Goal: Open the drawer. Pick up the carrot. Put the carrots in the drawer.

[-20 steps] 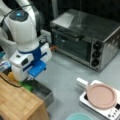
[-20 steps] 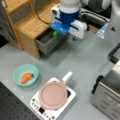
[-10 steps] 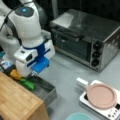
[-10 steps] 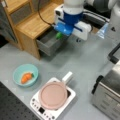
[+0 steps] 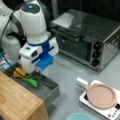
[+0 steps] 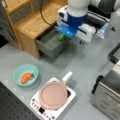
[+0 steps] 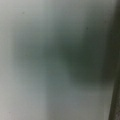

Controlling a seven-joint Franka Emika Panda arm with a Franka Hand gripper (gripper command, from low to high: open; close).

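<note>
Grey desk [image 6: 82, 65] surface fills both front views, and everything of the task sits on it or at its edge. Nearest the camera in a front view, at the lower middle of the frame, stands a white hotplate [image 6: 53, 101] carrying a pink pan [image 6: 53, 95]; to its left a teal bowl [image 6: 25, 74] holds the carrot [image 6: 26, 77], orange and lying on its side, well apart from the arm, so the picking-up step looks not yet done. Farther up the frame the drawer [image 6: 51, 43] stands pulled out of the wooden cabinet [image 6: 32, 23], its tray exposed, but the opening step appears still under way. A green toy vegetable [image 6: 61, 37] lies inside it, and in a front view a yellow toy vegetable [image 5: 19, 72] shows beside the green one at the left of the frame, both within the tray. The gripper [image 5: 37, 71] is at the drawer's front edge, pulling it out, with the white and blue wrist housing covering most of it; whether the fingers stand wide or narrow cannot be told, and nothing is seen held in them. The wrist view shows only a grey-green blur, likely the tray seen from very close. At the far side in a front view, upper right of the frame, sits a silver toaster oven [image 5: 87, 40] with black knobs.
</note>
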